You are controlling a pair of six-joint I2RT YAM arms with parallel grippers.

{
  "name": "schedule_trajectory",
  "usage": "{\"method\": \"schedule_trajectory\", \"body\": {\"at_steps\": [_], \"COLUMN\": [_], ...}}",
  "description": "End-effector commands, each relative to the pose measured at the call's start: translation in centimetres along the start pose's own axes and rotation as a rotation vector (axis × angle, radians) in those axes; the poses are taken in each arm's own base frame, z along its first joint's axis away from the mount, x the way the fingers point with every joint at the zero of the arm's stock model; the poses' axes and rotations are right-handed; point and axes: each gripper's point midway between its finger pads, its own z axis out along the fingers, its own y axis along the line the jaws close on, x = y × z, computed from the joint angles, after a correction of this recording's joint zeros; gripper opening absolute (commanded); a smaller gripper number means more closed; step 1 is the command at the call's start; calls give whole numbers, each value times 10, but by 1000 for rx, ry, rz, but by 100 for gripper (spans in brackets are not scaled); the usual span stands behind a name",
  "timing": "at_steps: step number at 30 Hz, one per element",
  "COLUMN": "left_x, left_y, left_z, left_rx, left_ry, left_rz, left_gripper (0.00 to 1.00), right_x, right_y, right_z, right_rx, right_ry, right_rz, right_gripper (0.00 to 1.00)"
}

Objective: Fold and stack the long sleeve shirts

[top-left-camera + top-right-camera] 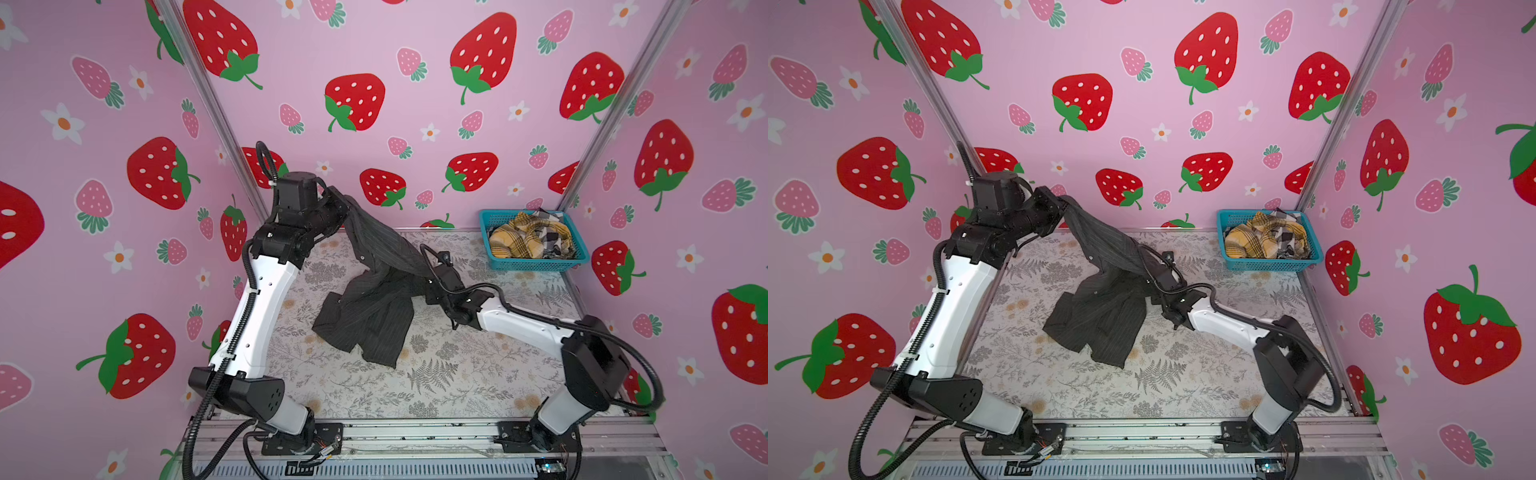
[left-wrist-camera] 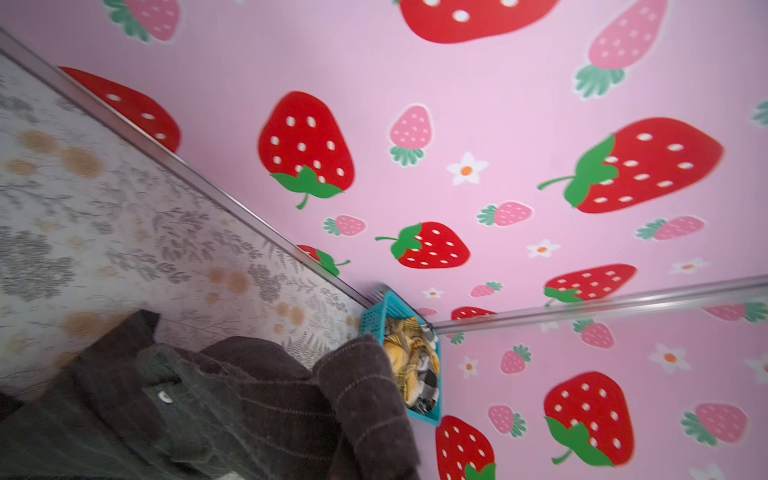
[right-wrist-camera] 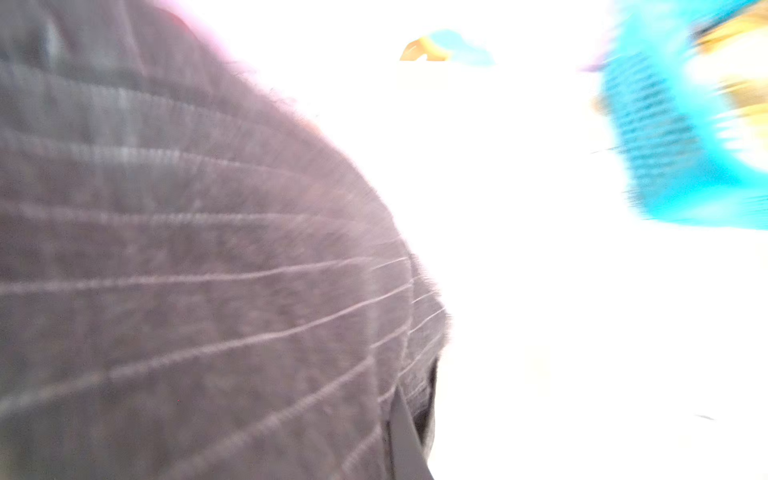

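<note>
The left gripper [image 1: 345,204], raised near the back wall [image 1: 415,124], was clamped on one end of the charcoal pinstripe shirt [image 1: 365,316]. The right gripper [image 1: 422,276], low over mid-table, was closed on the shirt's middle, its tips buried in cloth. The rest lay crumpled on the floral table [image 1: 457,374]. The teal basket [image 1: 536,263], back right, held the yellow plaid shirt [image 1: 513,243] and the black-white check shirt [image 1: 555,241].
</note>
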Motion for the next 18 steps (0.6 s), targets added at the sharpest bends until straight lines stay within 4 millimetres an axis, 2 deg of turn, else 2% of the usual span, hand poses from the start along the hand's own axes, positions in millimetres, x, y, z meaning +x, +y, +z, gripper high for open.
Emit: {"method": "schedule_trajectory", "body": {"at_steps": [1, 3, 6, 7, 9, 11, 12, 13, 14, 16, 17, 18], "left_x": [-8, -13, -43, -61, -104, -154, -172, -192, -206, -220, -221, -219], "left_y": [80, 109, 130, 131, 128, 106, 91, 69, 48, 17, 7, -1], "left_z": [5, 13, 24, 25, 15, -6, -17, -35, -56, -99, -120, -139], "left_rx": [-206, -242, -281, -291, -317, -246, -197, -141, -104, -65, -51, -39], "left_ry": [-40, -46, -104, -142, -252, -377, -426, -484, -540, -631, -669, -698], "left_rz": [-39, -78, -94, -100, -123, -195, -217, -220, -207, -171, -154, -141], "left_gripper": [0, 0, 0, 0, 0, 0, 0, 0, 0, 0, 0, 0], "right_x": [-5, -24, -85, -116, -185, -271, -309, -351, -383, -415, -421, -418], "right_y": [-39, -51, -63, -62, -53, -42, -39, -37, -36, -35, -28, -23], "right_z": [-16, -17, -6, 3, 4, -8, -24, -52, -86, -139, -162, -177], "right_rx": [98, 139, 238, 250, 283, 343, 358, 347, 316, 224, 152, 91], "right_ry": [17, -16, -125, -168, -283, -410, -476, -584, -713, -881, -940, -973], "right_rz": [-144, -185, -212, -215, -202, -188, -164, -118, -69, -5, -20, -42], "right_gripper": [0, 0, 0, 0, 0, 0, 0, 0, 0, 0, 0, 0]}}
